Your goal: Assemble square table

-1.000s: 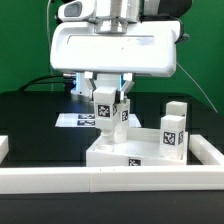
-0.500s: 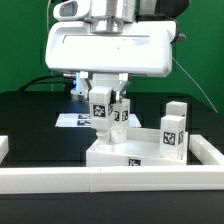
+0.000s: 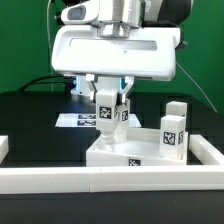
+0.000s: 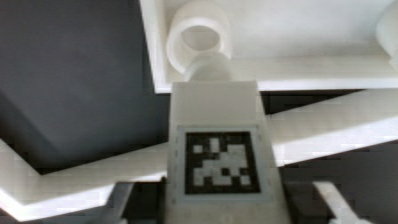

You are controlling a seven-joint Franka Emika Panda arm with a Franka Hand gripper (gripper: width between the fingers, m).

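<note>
exterior view – gripper (image 3: 108, 108) clamped on block leg (image 3: 107, 113), upright above square slab (image 3: 125, 152) – another leg (image 3: 174, 132) beside

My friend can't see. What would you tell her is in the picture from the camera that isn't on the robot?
A white robot pincer holds a stubby white block leg with a black-and-white tag upright over a white plastic square slab on a black table. Another tagged white leg stands on the slab toward the exterior view's right, and long white rails border the front.
</note>
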